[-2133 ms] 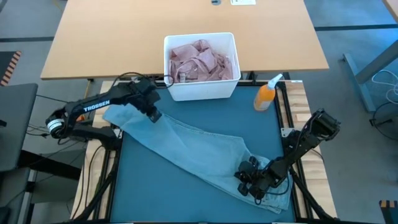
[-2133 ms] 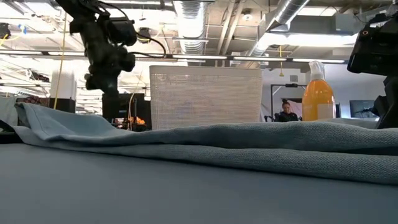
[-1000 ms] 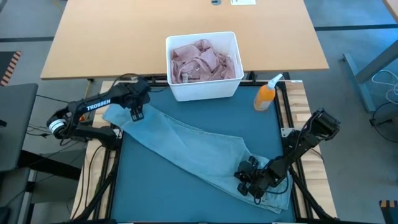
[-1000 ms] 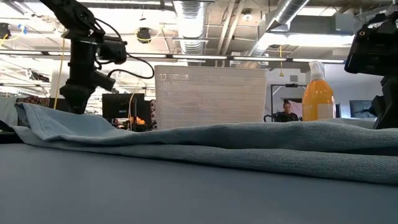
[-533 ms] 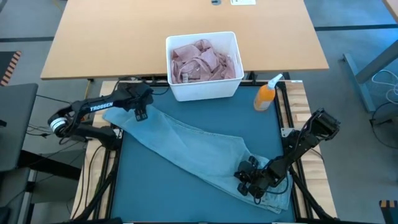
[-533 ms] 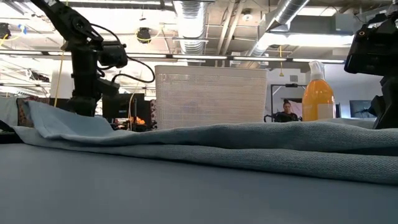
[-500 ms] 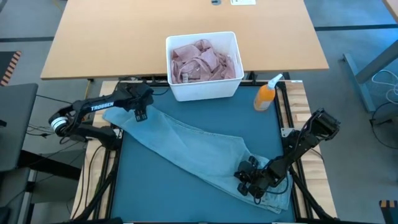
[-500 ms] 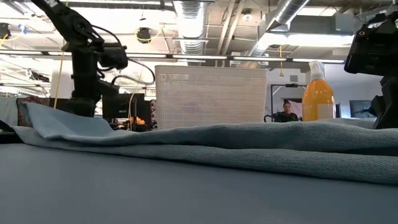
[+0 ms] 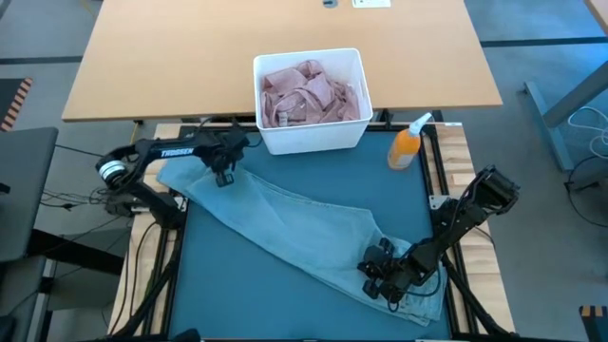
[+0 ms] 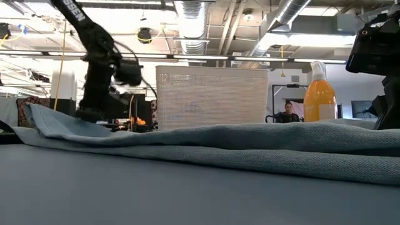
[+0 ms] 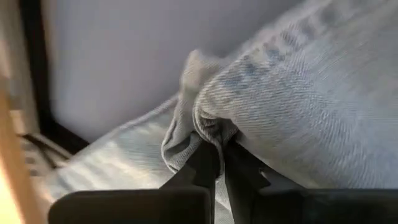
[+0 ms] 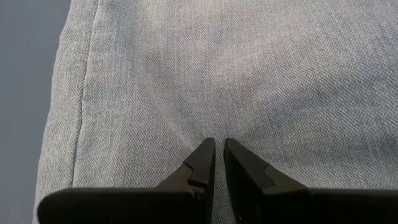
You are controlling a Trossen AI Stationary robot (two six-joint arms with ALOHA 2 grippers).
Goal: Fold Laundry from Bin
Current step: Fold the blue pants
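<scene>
Overhead, teal mat (image 9: pixel 313 180), jeans (image 9: pixel 285 223) pinched by left claw (image 9: pixel 222 177); right claw (image 9: pixel 382 285) narrow on denim

Left hand (image 9: pixel 222 175) pinched closed; right hand (image 9: pixel 382 276) nearly closed.

From above, the light is even and fairly soft: the wooden surface (image 9: pixel 285 57) reads bright, and the arms throw only faint shadows on the blue mat (image 9: pixel 285 285). No strong glare shows there. At table-top height the room's ceiling lights (image 10: pixel 206 12) burn out to white and backlight the scene, so the left arm (image 10: pixel 100 62) reads as a dark silhouette, slightly smeared. The near mat in that view is out of focus, while the denim's weave (image 10: pixel 281 147) is sharp. In the left wrist view a warm bright band lights one edge and the cloth's far parts go soft. The right wrist view is evenly lit and crisp.
</scene>
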